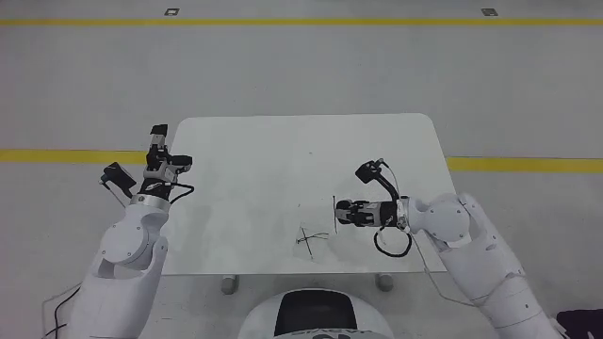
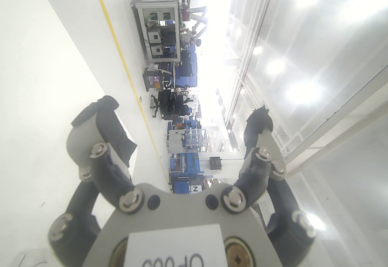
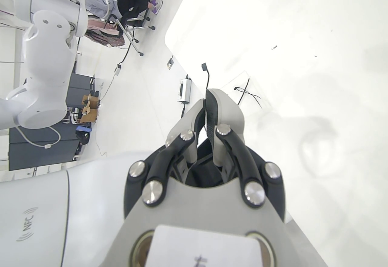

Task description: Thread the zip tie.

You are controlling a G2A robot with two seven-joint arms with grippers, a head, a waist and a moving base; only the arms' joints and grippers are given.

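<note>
Sticking out past the fingertips of the right gripper (image 3: 206,97), the zip tie (image 3: 208,78) is a thin black strap with its small square head at the free end. The gripper's fingers are pressed together on the strap, with no gap showing between the pads (image 3: 212,110).

From above, the held zip tie (image 1: 334,210) is a fine dark line crossing the tips of the right gripper (image 1: 338,214). It sits over the near half of the white table (image 1: 283,151), a little right of the middle. Whether the strap's lower end touches the tabletop cannot be told.

Just beside it, to the robot's left and slightly nearer the robot, the loose zip ties (image 1: 311,238) lie flat on the surface. They cross over one another (how many is hard to make out). The right wrist view shows the same loose zip ties (image 3: 249,93) on the table (image 3: 303,7) beyond the gripped one and apart from it.

The left gripper (image 1: 170,148) is well away, at the table's left edge. In its own wrist view the left gripper (image 2: 185,112) has its jaws spread wide and nothing between them.

A yellow line (image 1: 283,22) runs across the floor beyond the table.
</note>
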